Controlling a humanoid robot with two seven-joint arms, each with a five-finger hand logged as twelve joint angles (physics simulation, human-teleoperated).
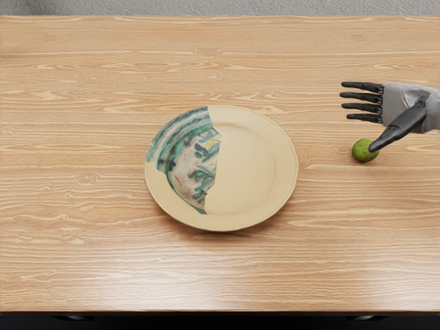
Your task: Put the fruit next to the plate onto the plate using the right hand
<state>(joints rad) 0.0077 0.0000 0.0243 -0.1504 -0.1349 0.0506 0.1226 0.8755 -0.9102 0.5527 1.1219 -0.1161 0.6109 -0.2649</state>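
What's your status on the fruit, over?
Right hand open, fingers spread, poised at the lime. Lime on the table, right of the plate, not grasped. Left hand out of view. Nothing between lime and plate.

A broad light-brown wooden table (82,261) with long horizontal grain fills nearly the whole view, its far edge running straight across near the top. Beyond that edge shows a narrow grey speckled strip (206,7), floor or wall. Below the near edge lies a dark band (206,322). The light is soft and even.
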